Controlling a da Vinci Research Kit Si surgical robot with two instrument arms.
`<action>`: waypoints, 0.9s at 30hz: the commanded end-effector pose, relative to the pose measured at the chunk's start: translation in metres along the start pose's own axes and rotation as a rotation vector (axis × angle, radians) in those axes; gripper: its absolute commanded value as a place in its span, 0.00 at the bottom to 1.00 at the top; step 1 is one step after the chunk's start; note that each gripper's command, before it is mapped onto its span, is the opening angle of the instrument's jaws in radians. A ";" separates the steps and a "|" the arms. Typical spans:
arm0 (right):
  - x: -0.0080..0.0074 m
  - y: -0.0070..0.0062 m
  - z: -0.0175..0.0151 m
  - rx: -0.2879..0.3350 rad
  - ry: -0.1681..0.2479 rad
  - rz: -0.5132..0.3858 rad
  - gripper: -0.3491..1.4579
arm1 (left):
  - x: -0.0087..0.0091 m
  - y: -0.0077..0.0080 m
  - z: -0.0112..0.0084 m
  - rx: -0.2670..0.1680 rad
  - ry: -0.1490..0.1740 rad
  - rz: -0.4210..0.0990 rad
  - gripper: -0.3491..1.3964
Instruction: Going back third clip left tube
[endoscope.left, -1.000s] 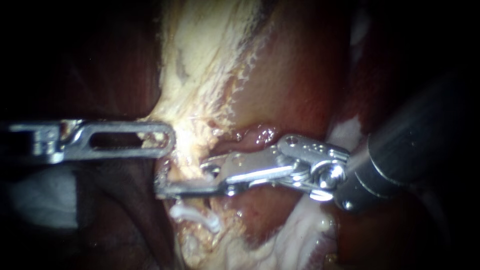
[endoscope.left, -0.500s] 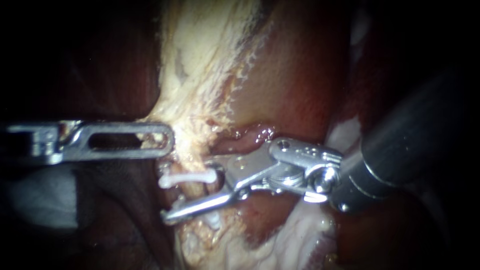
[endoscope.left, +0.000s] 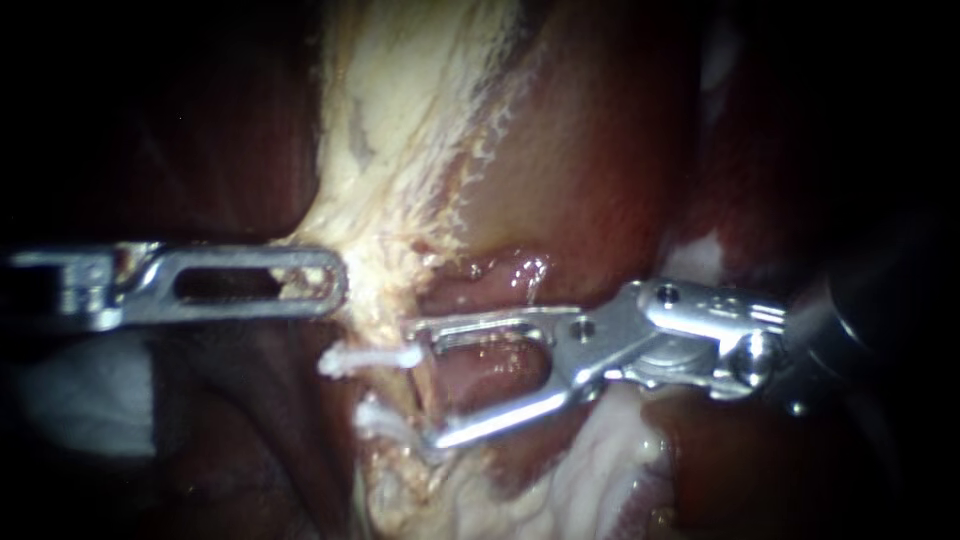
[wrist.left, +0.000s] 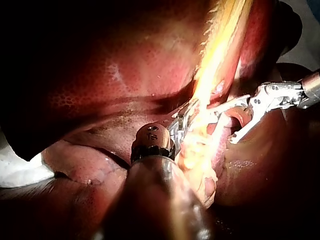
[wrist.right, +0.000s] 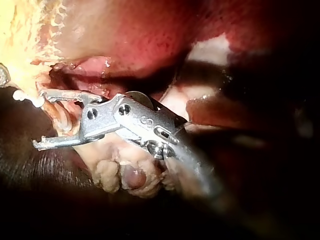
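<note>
Backed off from white plastic clip (endoscope.left: 368, 358) on pale tube (endoscope.left: 390, 388), right slender steel instrument (endoscope.left: 425, 385), jaws spread empty; clip seated, withdrawal apparently unfinished.

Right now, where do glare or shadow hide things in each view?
Endoscope view: both sides are black, nearly swallowing the shaft of the right instrument. Left wrist view: the pale tissue strip glares beside the left instrument. Right wrist view: darkness around its shaft.
</note>
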 end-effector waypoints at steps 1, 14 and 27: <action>0.0001 -0.0002 -0.0005 -0.005 -0.001 -0.005 0.52 | 0.0000 0.0000 0.0000 0.000 0.000 0.000 0.00; 0.0040 -0.0035 -0.0090 -0.065 -0.059 -0.151 0.52 | -0.0001 0.0001 0.0000 0.001 0.001 0.001 0.00; 0.0056 -0.0049 -0.0122 -0.072 -0.074 -0.190 0.52 | 0.0008 0.0012 0.0026 -0.006 -0.014 0.001 0.00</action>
